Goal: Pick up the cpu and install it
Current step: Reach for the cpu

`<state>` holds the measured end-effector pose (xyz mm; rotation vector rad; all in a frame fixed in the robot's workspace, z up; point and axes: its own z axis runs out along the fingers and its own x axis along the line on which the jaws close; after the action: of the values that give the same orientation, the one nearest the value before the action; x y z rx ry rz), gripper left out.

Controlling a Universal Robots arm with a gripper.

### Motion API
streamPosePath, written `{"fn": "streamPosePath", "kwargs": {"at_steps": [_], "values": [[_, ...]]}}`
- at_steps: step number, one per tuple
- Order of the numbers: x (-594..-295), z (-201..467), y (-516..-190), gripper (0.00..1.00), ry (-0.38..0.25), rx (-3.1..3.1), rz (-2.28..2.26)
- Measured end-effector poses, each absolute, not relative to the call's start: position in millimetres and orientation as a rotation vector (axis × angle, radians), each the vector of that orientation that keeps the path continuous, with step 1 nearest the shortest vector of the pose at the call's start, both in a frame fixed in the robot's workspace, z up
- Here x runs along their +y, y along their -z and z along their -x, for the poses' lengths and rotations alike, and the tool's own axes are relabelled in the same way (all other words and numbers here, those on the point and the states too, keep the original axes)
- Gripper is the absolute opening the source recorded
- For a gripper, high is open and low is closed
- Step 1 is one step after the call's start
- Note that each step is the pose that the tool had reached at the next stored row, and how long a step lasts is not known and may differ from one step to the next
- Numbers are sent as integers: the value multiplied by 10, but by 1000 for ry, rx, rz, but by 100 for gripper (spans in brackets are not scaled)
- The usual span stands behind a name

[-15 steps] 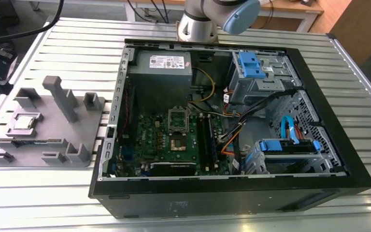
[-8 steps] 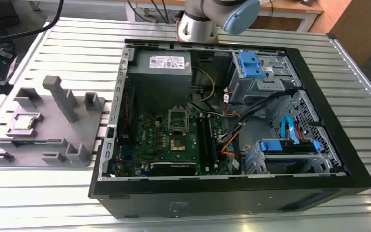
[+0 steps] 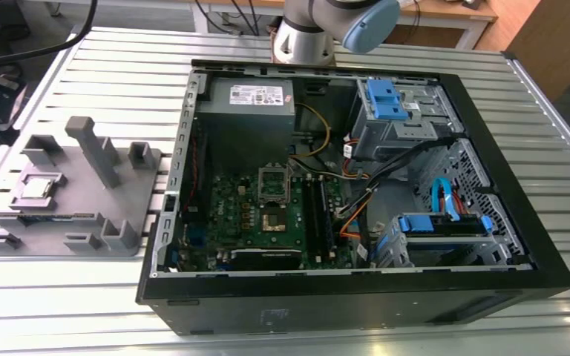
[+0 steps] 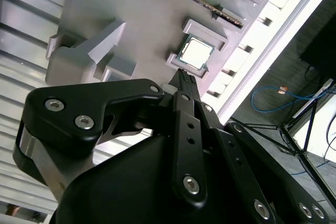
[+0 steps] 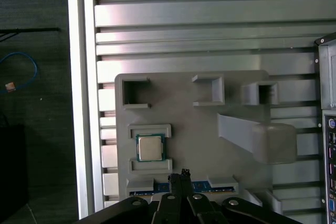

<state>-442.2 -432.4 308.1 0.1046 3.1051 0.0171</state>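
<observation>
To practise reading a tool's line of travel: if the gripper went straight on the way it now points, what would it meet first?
Probably the grey tray, close beside the chip rather than on it. The gripper hangs above the tray, and depth is unclear.

Clear air above cpu (image 5: 150,147), grey ridges (image 5: 150,129) alongside

An open computer case (image 3: 364,293) lies on a table (image 3: 57,297), with a holder tray (image 3: 72,199) just beside it on the exterior view's left. The chip (image 3: 35,188) sits in a pocket on the tray, a memory stick (image 3: 42,216) in front of it. Inside the case, the circuit board (image 3: 231,208) lies flat, the power supply (image 3: 250,96) behind it, drive bays (image 3: 399,111) to the exterior view's right.
</observation>
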Motion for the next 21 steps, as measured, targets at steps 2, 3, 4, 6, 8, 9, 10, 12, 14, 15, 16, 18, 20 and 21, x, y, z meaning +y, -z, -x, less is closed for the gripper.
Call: {"fn": "streamPosePath", "kwargs": {"at_steps": [2,3,4,6,8,9,10,12,14,15,16,18,20,21], "values": [[-4323,4430,-3077,11,-17,3105,-104],[-4324,4435,-3074,11,-17,3105,-104],[-4323,4439,-3070,11,-17,3105,-104],[-4323,4447,-3061,11,-17,3105,-104],[-4323,4456,-3052,11,-17,3105,-104],[-4324,4460,-3048,11,-17,3105,-104],[-4324,4464,-3046,11,-17,3105,-104],[-4324,4469,-3044,11,-17,3105,-104],[-4323,4475,-3039,11,-17,3105,-104],[-4324,4478,-3035,11,-17,3105,-104],[-4324,4480,-3033,11,-17,3105,-104],[-4323,4486,-3026,11,-17,3105,-104],[-4323,4498,-3014,11,-17,3104,-104],[-4323,4506,-3005,11,-17,3104,-104]]}}
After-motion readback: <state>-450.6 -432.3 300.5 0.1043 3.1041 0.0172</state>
